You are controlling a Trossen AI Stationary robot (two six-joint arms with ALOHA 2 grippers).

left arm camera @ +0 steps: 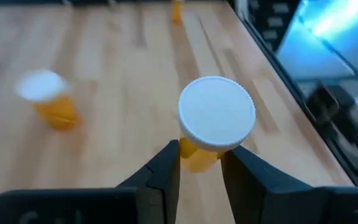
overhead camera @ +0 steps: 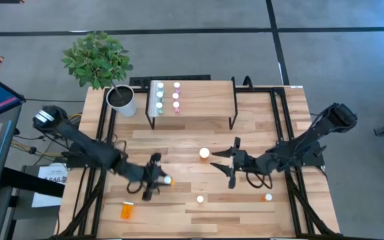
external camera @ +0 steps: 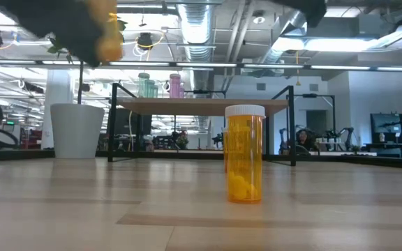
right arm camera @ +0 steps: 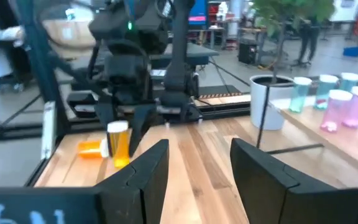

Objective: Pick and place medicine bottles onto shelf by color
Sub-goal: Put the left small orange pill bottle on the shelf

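The left tool (overhead camera: 157,179), at lower centre-left of the high view, is clenched around a small orange pill bottle with a white cap (left arm camera: 211,124); the left wrist view shows both dark fingers (left arm camera: 160,177) pressed to its orange body just below the cap. The right tool (overhead camera: 227,162), right of centre in the high view, is released, its fingers spread with nothing between them.

The low light-wood shelf on thin black legs (overhead camera: 205,100) stands at upper centre of the high view. On its left end stand two short rows of tiny bottles, teal ones (overhead camera: 159,97) beside pink ones (overhead camera: 176,97).

On the light-wood desk (overhead camera: 179,137), a larger orange bottle (overhead camera: 127,211) lies on its side at lower left. Another orange bottle (overhead camera: 205,153) stands near centre, a small one (overhead camera: 201,199) below it, and one more (overhead camera: 267,197) at lower right.

A white plant pot with a leafy green plant (overhead camera: 122,100) stands left of the shelf. No label or writing on any bottle can be read.
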